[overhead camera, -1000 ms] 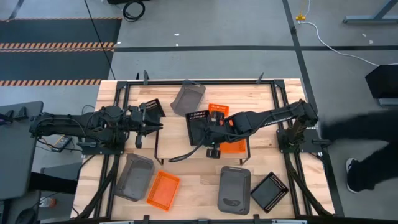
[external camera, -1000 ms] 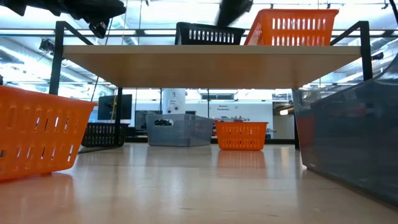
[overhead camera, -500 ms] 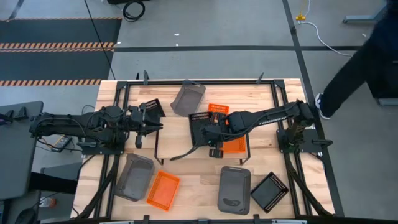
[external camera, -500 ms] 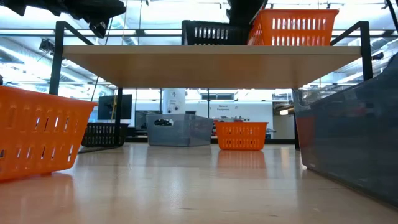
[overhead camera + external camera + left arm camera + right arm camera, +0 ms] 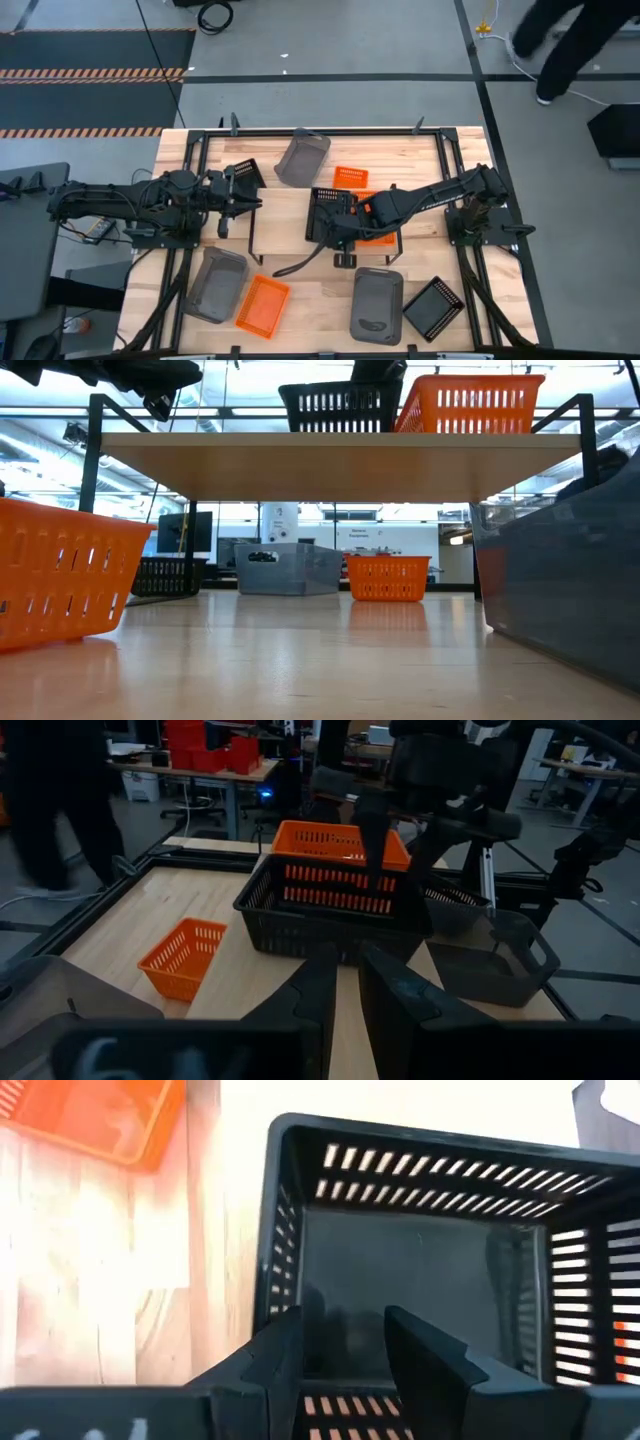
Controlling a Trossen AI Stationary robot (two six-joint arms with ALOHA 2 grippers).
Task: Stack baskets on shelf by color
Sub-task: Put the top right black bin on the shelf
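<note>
On the shelf [image 5: 280,215] a black perforated basket [image 5: 330,203] stands left of an orange basket [image 5: 378,237]. Both show on top of the shelf [image 5: 330,465] in the low view, the black basket [image 5: 340,405] beside the orange basket [image 5: 465,405]. My right gripper [image 5: 338,228] comes down on the black basket from above and is part open. My left gripper [image 5: 240,200] waits level at the shelf's left end. Its fingers [image 5: 320,990] stand a narrow gap apart with nothing between them. My right gripper [image 5: 340,1325] slants down into the black basket [image 5: 430,1260] from above. One finger [image 5: 372,835] reaches inside it and the other [image 5: 430,845] stands by its wall at a corner. The fingers hide the place of contact. The basket stays upright on the shelf.
Loose baskets lie on the table around the shelf: black [image 5: 247,175], grey [image 5: 302,155] and orange [image 5: 350,177] on the far side, and grey [image 5: 218,283], orange [image 5: 262,305], grey [image 5: 376,305] and black [image 5: 432,308] on the near side. A person walks past beyond the table [image 5: 560,40].
My right gripper has gone toward the table's near edge and sunk a little. The black basket has gone with it along the shelf top, still upright beside the orange one. A person has walked around the table's far right corner.
</note>
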